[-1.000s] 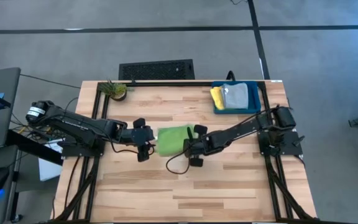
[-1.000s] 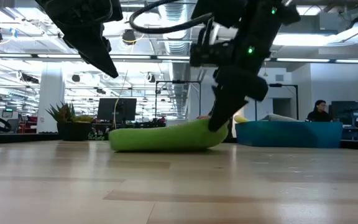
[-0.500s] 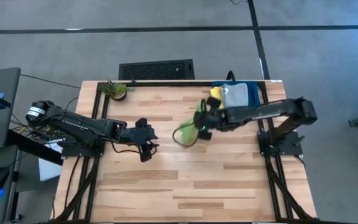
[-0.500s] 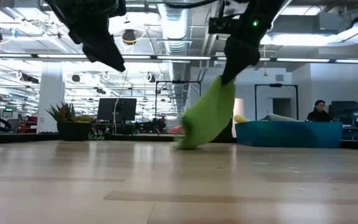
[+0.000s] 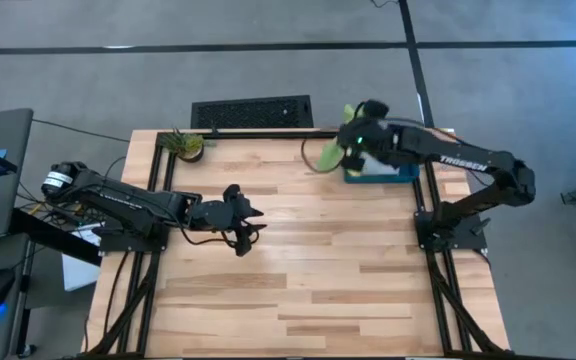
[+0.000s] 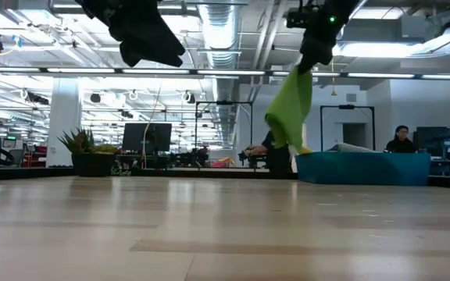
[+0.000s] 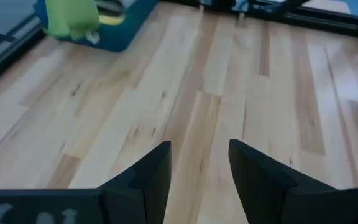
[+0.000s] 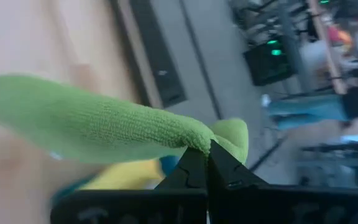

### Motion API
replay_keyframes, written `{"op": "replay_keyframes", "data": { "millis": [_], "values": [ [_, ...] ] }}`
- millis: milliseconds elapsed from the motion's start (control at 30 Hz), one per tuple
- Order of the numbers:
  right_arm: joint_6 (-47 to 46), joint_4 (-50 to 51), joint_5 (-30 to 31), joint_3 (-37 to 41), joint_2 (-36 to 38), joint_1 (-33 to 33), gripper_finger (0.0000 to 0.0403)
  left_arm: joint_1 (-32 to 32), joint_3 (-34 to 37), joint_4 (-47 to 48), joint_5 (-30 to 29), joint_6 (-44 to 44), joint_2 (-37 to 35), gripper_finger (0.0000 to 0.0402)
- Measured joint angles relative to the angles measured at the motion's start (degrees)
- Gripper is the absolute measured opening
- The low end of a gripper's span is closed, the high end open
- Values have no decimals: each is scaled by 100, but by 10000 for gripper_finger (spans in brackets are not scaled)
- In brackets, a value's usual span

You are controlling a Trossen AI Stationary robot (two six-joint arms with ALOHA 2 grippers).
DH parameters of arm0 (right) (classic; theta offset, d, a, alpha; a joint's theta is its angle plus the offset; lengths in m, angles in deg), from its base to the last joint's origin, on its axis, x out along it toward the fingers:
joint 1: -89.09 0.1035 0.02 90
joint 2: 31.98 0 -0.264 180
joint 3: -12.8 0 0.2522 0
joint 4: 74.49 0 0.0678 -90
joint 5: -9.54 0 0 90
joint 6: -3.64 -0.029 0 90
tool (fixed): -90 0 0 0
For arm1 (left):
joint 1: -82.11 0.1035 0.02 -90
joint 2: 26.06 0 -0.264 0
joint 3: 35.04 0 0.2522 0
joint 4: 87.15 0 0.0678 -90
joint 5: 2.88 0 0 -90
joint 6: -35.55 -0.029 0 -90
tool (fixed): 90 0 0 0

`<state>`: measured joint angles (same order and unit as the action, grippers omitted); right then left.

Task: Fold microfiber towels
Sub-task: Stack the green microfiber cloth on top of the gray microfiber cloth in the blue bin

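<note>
Pale wooden planks make up the table (image 5: 298,290), with an open office hall behind it. Above its far edge the right gripper (image 5: 353,140) is clamped on the green towel (image 6: 291,105), which hangs below it in the air, just beside the blue bin (image 6: 366,167). Mid-table, the left gripper (image 7: 199,163) hovers with fingers apart, gripping nothing.

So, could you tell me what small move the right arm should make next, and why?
Probably carry on a little further over the blue bin and lower. The right gripper is shut on the green towel, which hangs clear of the table beside the bin's left edge, above the yellow towel already inside. The left gripper waits open, mid-table.
</note>
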<state>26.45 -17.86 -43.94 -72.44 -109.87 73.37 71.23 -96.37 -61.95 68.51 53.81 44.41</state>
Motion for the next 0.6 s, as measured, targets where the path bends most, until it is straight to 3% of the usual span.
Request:
{"op": "replay_keyframes", "data": {
  "millis": [300,433,600],
  "values": [
    [1412,-235,58,-403,129,-1066,6,9,0,-181,-401,-110,0,153],
    [1455,-83,-718,-401,142,-1401,5,28,0,-204,-968,-294,0,153],
    [1898,-162,-820,-373,142,-1664,6,174,0,-228,-1342,-469,0,153]
  ]
}}
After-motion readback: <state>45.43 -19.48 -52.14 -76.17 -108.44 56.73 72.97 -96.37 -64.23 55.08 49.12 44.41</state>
